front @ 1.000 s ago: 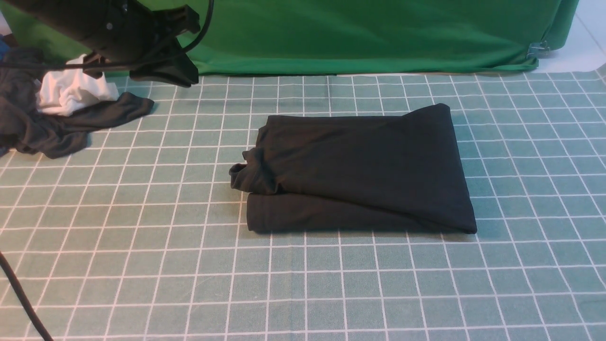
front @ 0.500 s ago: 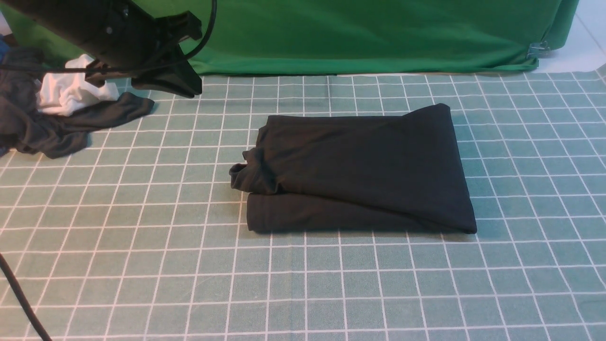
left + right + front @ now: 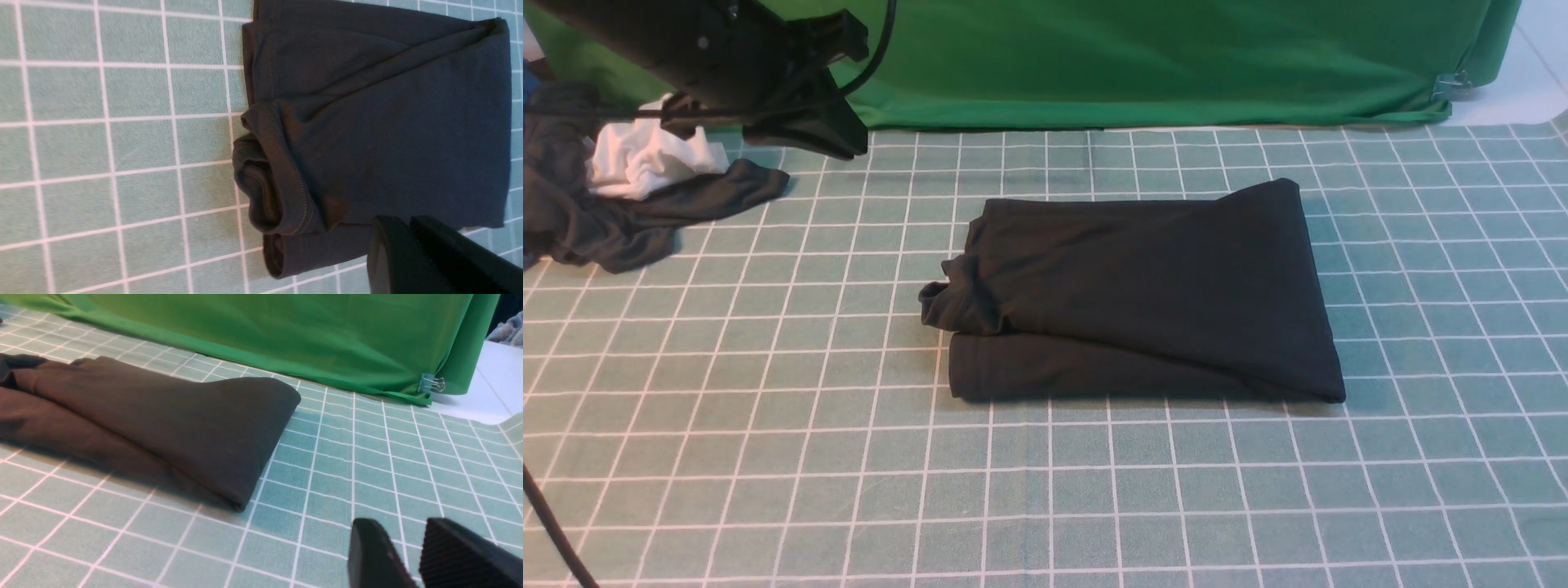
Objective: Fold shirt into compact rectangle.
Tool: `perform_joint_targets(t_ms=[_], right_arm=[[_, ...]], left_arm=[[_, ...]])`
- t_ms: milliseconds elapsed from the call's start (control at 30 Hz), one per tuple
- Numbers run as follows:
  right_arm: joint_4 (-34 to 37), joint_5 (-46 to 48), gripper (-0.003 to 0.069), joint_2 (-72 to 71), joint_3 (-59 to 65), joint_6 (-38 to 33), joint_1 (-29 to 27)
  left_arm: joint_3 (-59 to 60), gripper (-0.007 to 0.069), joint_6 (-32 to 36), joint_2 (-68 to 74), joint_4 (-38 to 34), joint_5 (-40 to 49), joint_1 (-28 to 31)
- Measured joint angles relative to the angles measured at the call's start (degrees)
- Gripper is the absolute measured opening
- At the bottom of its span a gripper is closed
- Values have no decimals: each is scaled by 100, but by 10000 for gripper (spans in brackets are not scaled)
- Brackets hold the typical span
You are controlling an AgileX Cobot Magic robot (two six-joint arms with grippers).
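Note:
The black shirt (image 3: 1135,294) lies folded into a rough rectangle in the middle of the checked mat, with a bunched cuff sticking out at its left edge. My left gripper (image 3: 845,143) hangs high at the far left, well away from the shirt. In the left wrist view the shirt (image 3: 388,122) lies below the left gripper (image 3: 408,222), whose fingers are shut on nothing. In the right wrist view my right gripper (image 3: 402,531) stands open over bare mat, off the shirt's (image 3: 163,420) folded corner, with nothing between its fingers. The front view does not show it.
A crumpled dark grey garment (image 3: 621,220) with a white cloth (image 3: 645,163) lies at the far left. The green backdrop cloth (image 3: 1135,57) runs along the back, held by a binder clip (image 3: 431,383). A black cable (image 3: 556,531) crosses the near left corner.
My left gripper dipped slightly down and to the right, then came back up a little. The shirt has not moved.

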Motion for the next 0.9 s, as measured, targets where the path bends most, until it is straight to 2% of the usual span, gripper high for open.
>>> perform_joint_targets(t_ms=[100,300,500,633,733,900], right_arm=[[0,0,186,0,0,23,0],[0,0,197,0,0,43,0],[0,0,207,0,0,62,0],[0,0,215,0,0,68,0],[0,0,221,0,0,68,0],[0,0,232,0,0,69,0]], left_arm=[[25,14,0,-377,629,129,-291],[663,14,0,-1365,991,-35,-622],[2503,14,0,-3131,947,-1574,-877],[4728,14,16,-4561,185,-3042,-1062],[6038,14,312,-5254,-283,-4097,-1161],[7347,14,553,-6651,-508,-5373,-1189]])
